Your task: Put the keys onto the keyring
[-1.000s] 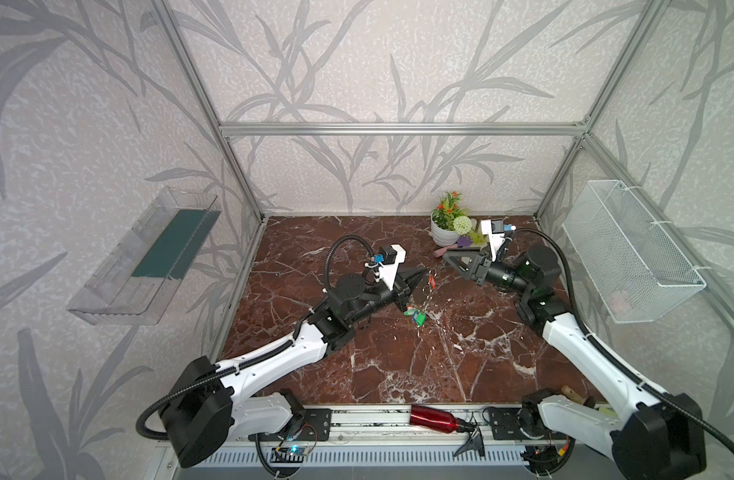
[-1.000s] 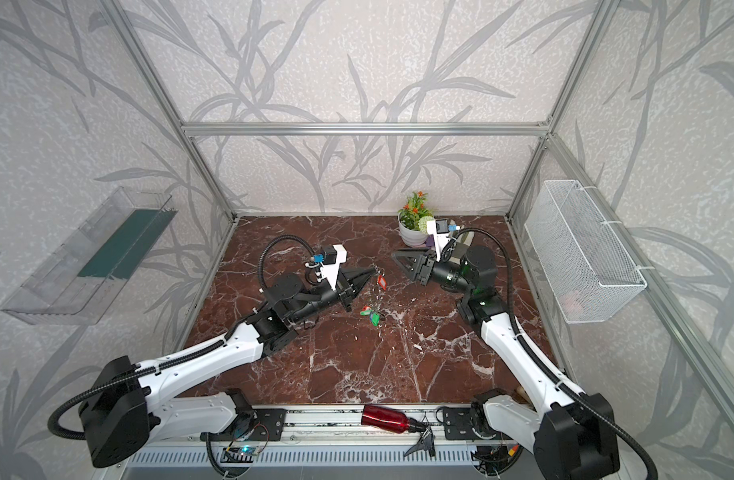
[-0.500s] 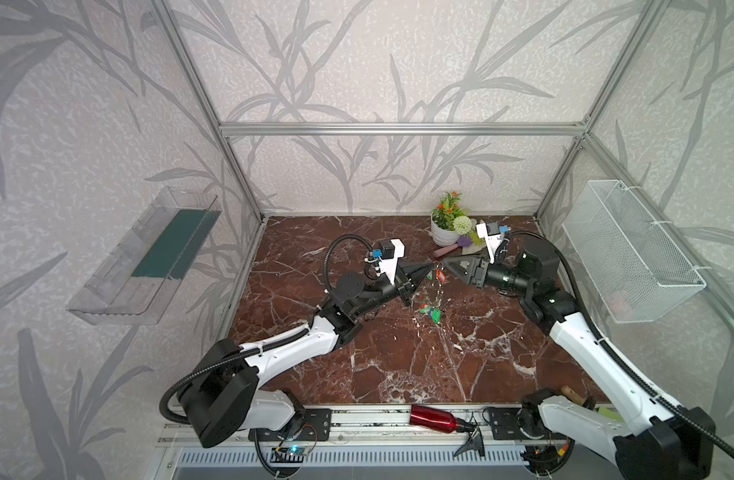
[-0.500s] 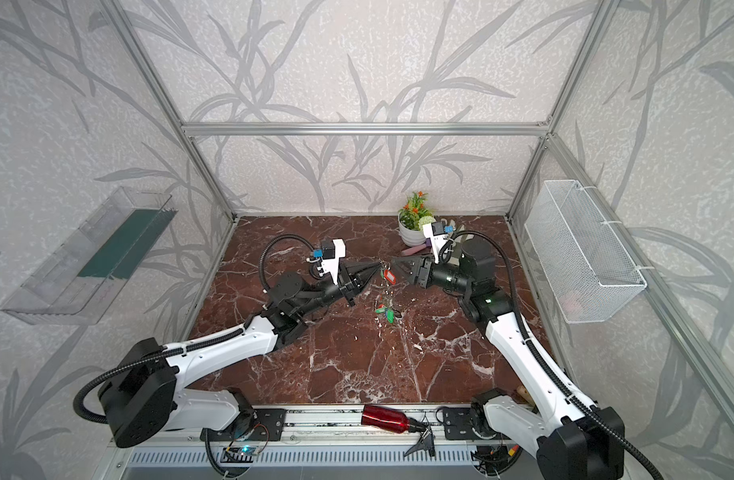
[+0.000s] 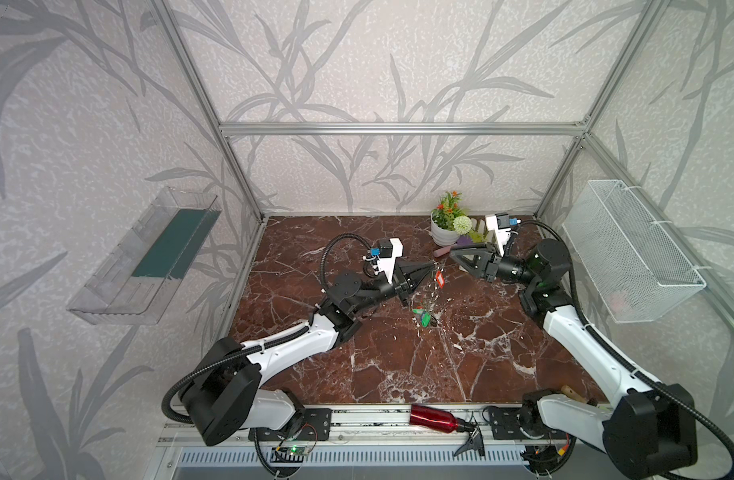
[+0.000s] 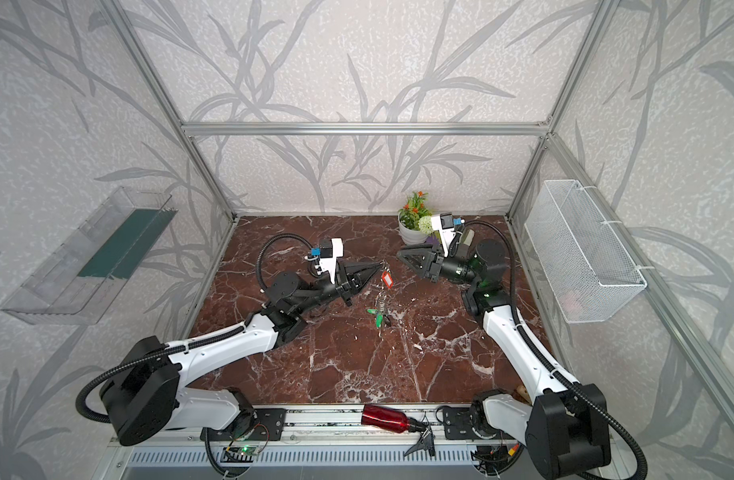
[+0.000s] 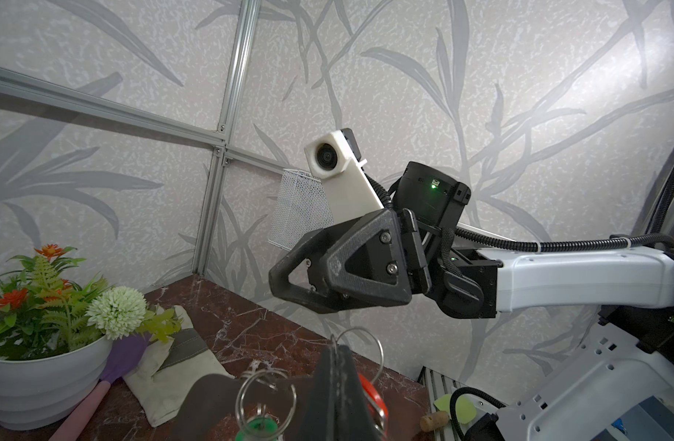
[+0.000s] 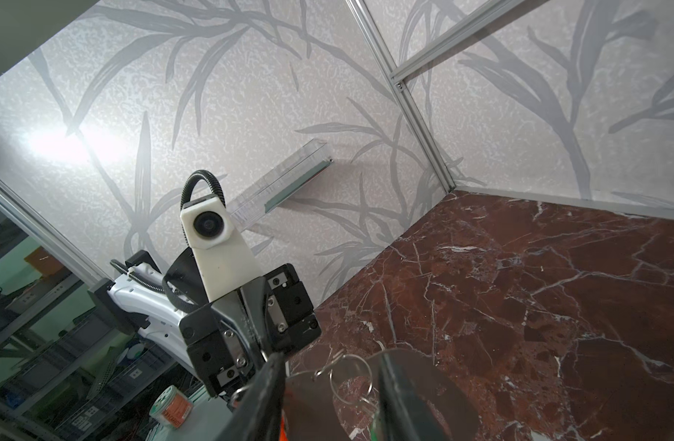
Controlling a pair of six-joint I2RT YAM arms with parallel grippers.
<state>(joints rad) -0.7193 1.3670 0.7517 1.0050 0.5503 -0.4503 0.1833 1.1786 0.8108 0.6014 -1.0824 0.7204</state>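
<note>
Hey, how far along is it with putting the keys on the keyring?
Done: green tags already hang on the keyring, which is held up. In hand: the left gripper is shut on a ring, the red-tagged key dangling just below. Left: whether that key is fully threaded is unclear; the right gripper stands open, apart from it.

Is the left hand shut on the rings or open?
Shut. The left wrist view shows the left hand clamped with no gap on a split ring; the red tag dangles below it in a top view.
</note>
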